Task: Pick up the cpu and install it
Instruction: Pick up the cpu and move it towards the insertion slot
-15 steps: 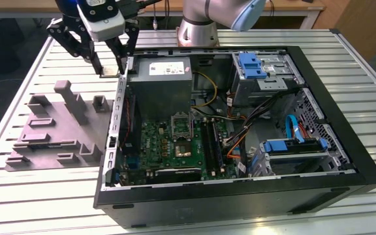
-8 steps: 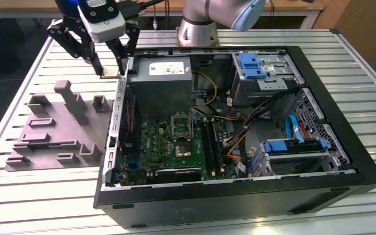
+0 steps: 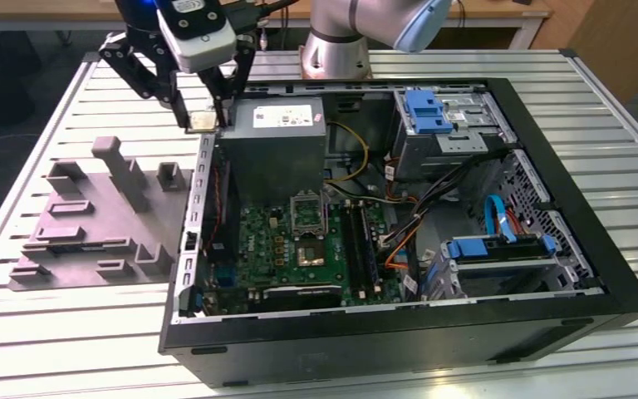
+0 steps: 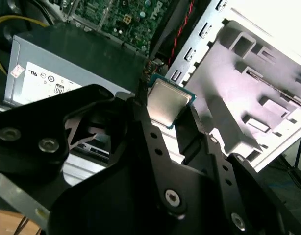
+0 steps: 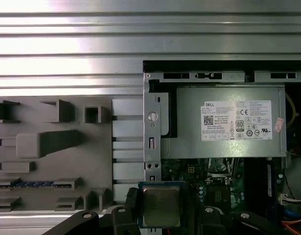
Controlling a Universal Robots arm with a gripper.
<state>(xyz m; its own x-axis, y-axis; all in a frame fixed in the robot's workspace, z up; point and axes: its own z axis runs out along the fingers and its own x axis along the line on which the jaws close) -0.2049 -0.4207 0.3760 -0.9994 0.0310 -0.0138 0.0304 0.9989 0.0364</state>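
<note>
The gripper (image 3: 202, 123) has its 2 black jaws clamped on opposite edges of the cpu (image 3: 198, 124). No other thing touches the chip. In the exterior view the cpu hangs just beside the corner of the grey power supply box (image 3: 280, 141), on the side of the box that faces the grey fixture block (image 3: 86, 216). The chip sits over the perforated metal side wall of the black computer case (image 3: 618, 274). In both wrist views the silvery metal top of the cpu (image 4: 166, 102) (image 5: 161, 205) faces the camera, with a thin green rim around it and 1 finger (image 4: 140, 105) pressed against each side. In the first wrist view the labelled face of the power supply box (image 5: 229, 122) lies beyond the chip, and the fixture block (image 5: 52, 147) lies to the side of the box, outside the case wall. The green motherboard (image 3: 296, 241) lies inside the case on the far side of the power supply box from the arm's base. The case lies open on its side on a slatted metal table (image 3: 31, 332), next to the fixture block.
</note>
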